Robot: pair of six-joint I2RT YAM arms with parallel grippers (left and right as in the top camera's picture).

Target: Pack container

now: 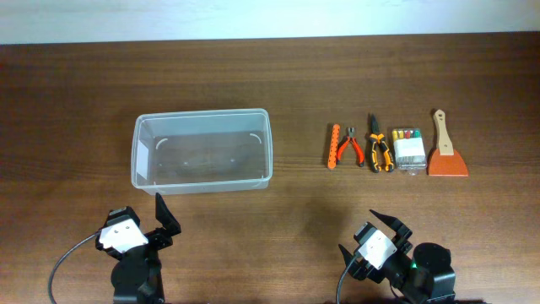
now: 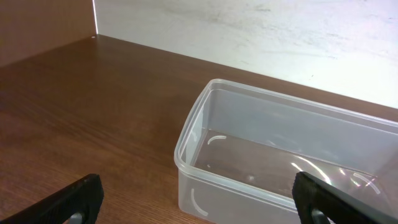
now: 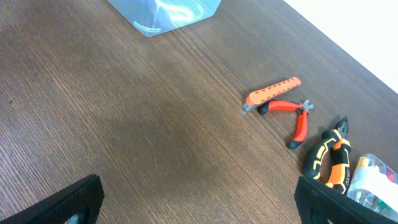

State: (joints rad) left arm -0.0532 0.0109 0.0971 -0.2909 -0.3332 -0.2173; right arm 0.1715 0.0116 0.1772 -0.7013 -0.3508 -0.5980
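The clear plastic container (image 1: 202, 150) stands empty on the table left of centre; it takes up the lower right of the left wrist view (image 2: 286, 155), and its corner shows at the top of the right wrist view (image 3: 163, 14). To its right lies a row of tools: an orange file (image 1: 334, 146), red cutters (image 1: 349, 146), black-and-orange pliers (image 1: 379, 150), a clear bit case (image 1: 408, 149) and a wood-handled scraper (image 1: 445, 150). My left gripper (image 1: 152, 221) is open and empty in front of the container. My right gripper (image 1: 377, 233) is open and empty, in front of the tools.
The table is dark wood (image 1: 304, 211). Its back edge meets a white wall (image 1: 270, 17). In the right wrist view the file (image 3: 272, 93), cutters (image 3: 292, 118) and pliers (image 3: 328, 157) lie to the right.
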